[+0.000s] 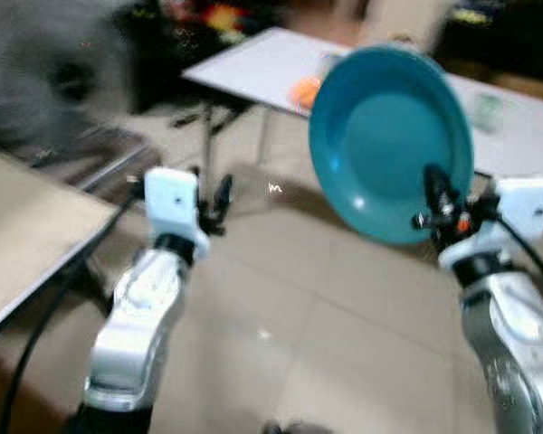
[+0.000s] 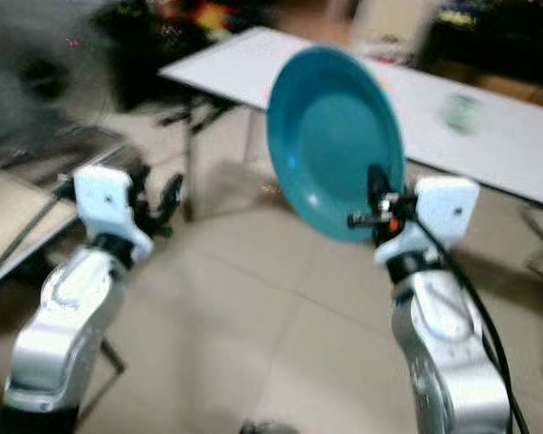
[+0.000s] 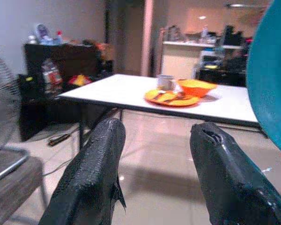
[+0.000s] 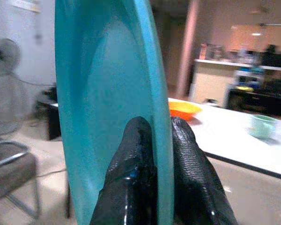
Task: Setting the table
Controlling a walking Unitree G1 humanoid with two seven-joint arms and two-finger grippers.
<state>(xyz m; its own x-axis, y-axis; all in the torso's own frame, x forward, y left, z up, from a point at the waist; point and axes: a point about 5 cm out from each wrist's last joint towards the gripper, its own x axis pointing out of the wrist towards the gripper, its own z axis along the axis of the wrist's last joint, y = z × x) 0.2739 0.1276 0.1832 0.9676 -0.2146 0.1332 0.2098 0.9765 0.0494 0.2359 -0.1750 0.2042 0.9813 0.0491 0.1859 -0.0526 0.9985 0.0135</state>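
A teal plate stands nearly on edge in the air, with my right gripper shut on its lower rim; the right wrist view shows both black fingers pinching the rim of the plate. My left gripper is held out in front at the left, open and holding nothing. Ahead is a white table carrying an orange plate, an orange bowl, a grey cup and a pale green cup.
A beige table edge lies at my near left, with a grey fan behind it. A dark shelf unit stands beyond the white table. Pale tiled floor stretches between me and the table.
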